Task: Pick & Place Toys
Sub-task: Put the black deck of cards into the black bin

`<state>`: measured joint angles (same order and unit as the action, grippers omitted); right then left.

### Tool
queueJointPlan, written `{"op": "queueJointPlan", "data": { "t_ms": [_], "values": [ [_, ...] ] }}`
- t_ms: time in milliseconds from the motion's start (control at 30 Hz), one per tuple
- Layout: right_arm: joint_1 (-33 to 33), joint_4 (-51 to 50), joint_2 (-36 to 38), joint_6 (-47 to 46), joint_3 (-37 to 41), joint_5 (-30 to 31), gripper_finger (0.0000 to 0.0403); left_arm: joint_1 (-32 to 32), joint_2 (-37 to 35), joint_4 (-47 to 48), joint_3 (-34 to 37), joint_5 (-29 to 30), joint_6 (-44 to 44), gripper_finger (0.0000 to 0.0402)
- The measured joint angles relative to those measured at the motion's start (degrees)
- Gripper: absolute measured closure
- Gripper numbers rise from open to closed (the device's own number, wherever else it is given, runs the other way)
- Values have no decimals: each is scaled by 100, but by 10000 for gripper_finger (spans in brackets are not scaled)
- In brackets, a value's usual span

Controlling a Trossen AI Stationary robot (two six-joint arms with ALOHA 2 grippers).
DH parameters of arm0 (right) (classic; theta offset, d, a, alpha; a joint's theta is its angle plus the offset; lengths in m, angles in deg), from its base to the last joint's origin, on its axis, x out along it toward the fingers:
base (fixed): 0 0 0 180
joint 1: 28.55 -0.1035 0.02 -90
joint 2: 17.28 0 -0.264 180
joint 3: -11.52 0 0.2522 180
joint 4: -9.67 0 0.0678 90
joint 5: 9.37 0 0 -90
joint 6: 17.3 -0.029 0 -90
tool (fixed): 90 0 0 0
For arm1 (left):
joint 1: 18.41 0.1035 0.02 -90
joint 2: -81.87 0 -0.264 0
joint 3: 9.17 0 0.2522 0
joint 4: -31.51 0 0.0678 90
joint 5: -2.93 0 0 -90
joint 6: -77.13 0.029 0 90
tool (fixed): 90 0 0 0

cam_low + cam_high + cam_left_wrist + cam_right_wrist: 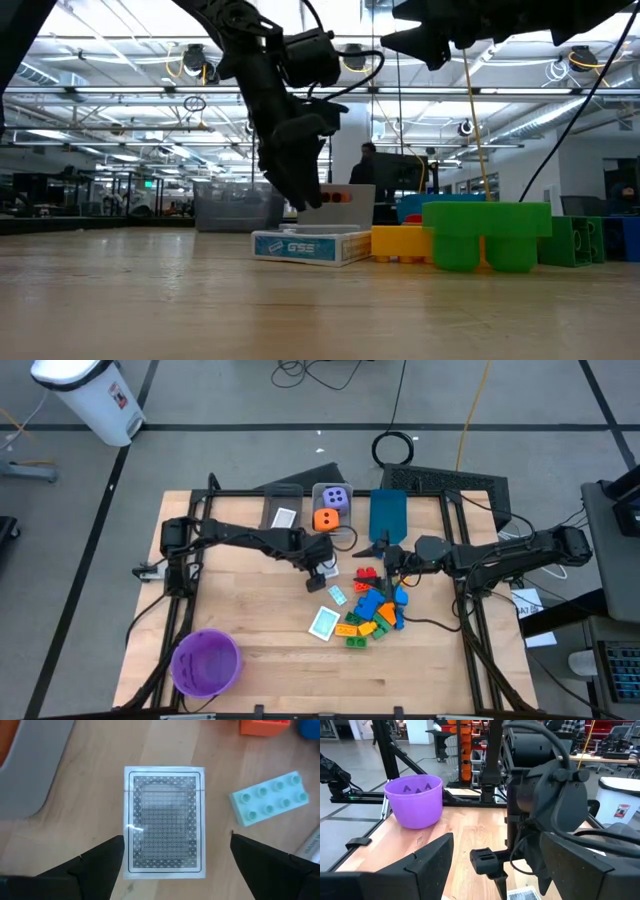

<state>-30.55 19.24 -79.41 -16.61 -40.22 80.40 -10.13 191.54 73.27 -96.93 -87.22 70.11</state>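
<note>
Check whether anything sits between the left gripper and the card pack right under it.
Nothing visible does. The left gripper is open, its fingers either side of the card pack, which lies flat on bare table. The nearest thing, a light teal brick, lies beside the pack, clear of it.

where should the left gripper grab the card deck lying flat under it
Grip the card deck across its two long edges, coming straight down from above. It lies flat on the table, and the open left gripper has a finger outside each long edge.
</note>
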Motion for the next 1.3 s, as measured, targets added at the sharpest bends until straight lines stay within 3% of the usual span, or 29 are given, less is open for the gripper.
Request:
{"op": "queueJointPlan", "data": {
  "t_ms": [233,400,667,1067,1300],
  "values": [
    [0,-6,0,7,0,9,115,17,0,-798,388,-91,218,30],
    [0,-4,-2,12,0,11,115,24,-2,-788,407,162,221,30],
    [0,-4,-2,4,2,13,115,24,354,-874,407,-79,237,30],
    [0,-3,-4,-20,7,13,115,-46,534,-890,383,226,89,30],
    [0,-4,-4,-11,7,7,115,-44,546,-869,394,139,98,88]
  ]
}}
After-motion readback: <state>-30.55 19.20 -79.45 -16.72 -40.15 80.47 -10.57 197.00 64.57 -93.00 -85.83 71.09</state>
